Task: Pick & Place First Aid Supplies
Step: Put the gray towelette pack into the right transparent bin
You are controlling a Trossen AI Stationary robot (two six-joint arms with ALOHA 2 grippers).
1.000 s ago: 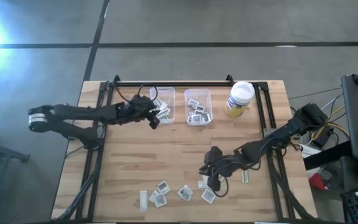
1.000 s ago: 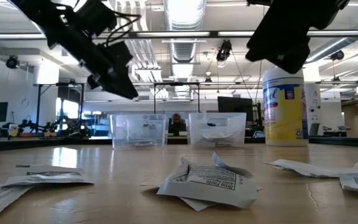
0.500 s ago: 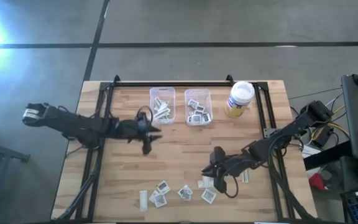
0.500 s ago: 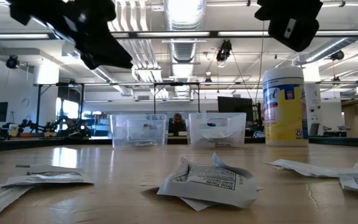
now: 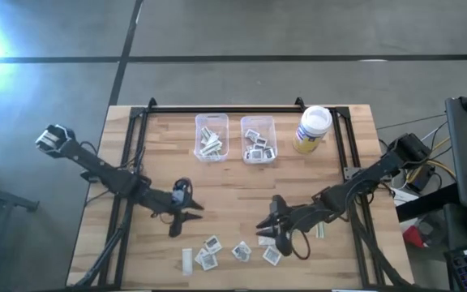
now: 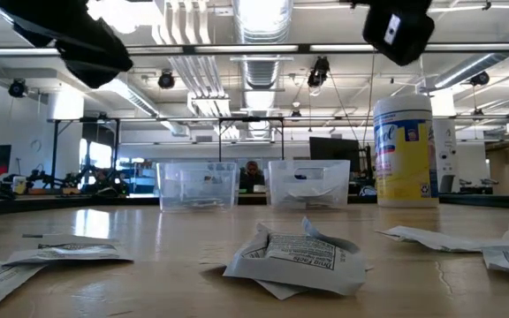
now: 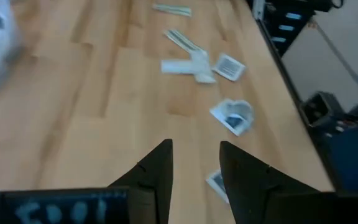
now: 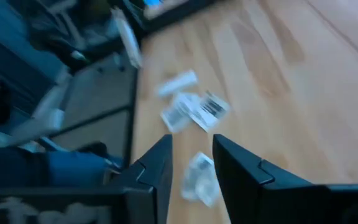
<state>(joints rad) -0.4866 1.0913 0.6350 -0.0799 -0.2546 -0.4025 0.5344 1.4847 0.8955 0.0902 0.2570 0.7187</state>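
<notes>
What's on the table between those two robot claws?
Nothing: in the high view, only bare wood separates the left gripper from the right gripper.

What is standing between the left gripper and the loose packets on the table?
Nothing visible. The left gripper hangs open over bare wood, and the loose packets lie just beyond it near the table's front edge, with only clear wood between.
</notes>
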